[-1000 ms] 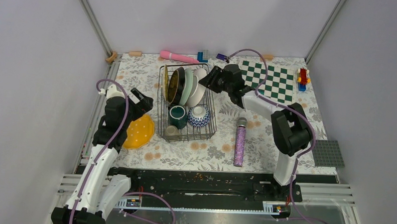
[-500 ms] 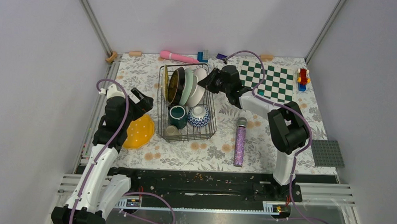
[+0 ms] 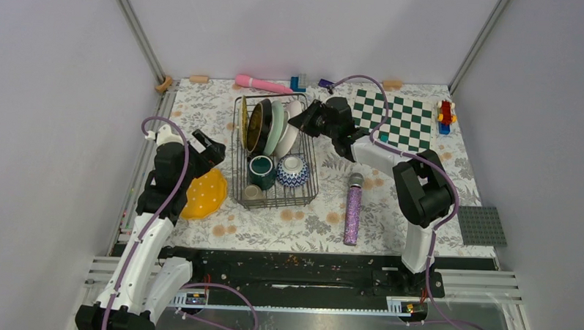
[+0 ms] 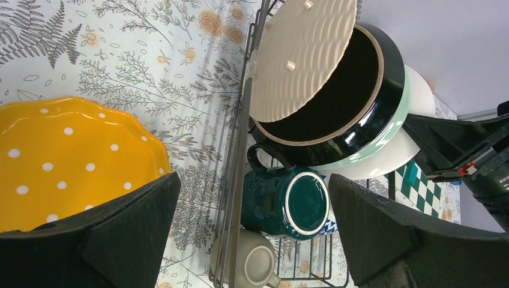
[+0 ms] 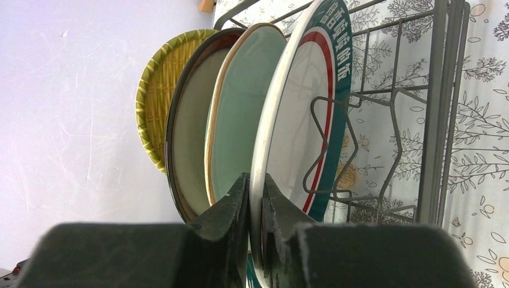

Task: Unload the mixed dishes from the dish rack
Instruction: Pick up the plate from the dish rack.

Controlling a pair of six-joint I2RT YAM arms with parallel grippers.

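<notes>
The grey wire dish rack [image 3: 313,168] holds upright plates: a yellow-green woven one [image 5: 157,90], a dark-rimmed one [image 5: 187,138], a pale green one [image 5: 240,108] and a white plate with a green-red rim [image 5: 300,120]. My right gripper [image 5: 256,180] is shut on the white plate's edge, at the rack's far right side [image 3: 299,120]. In the rack's front lie a dark teal mug [image 4: 282,204], a greyish cup [image 4: 252,264] and a patterned bowl [image 3: 293,171]. My left gripper [image 4: 252,180] hangs wide open left of the rack, above a yellow dotted plate [image 4: 72,156] on the table.
A glittery purple cylinder [image 3: 353,210] lies right of the rack. The green-white checkered board [image 3: 397,119] sits at the back right, with a small toy [image 3: 445,114] beside it. A pink object [image 3: 261,83] lies behind the rack. A grey baseplate [image 3: 482,225] is at the right edge.
My right gripper's fingers have closed onto the white plate's rim, and the arm has edged slightly toward the rack. The left arm has not moved.
</notes>
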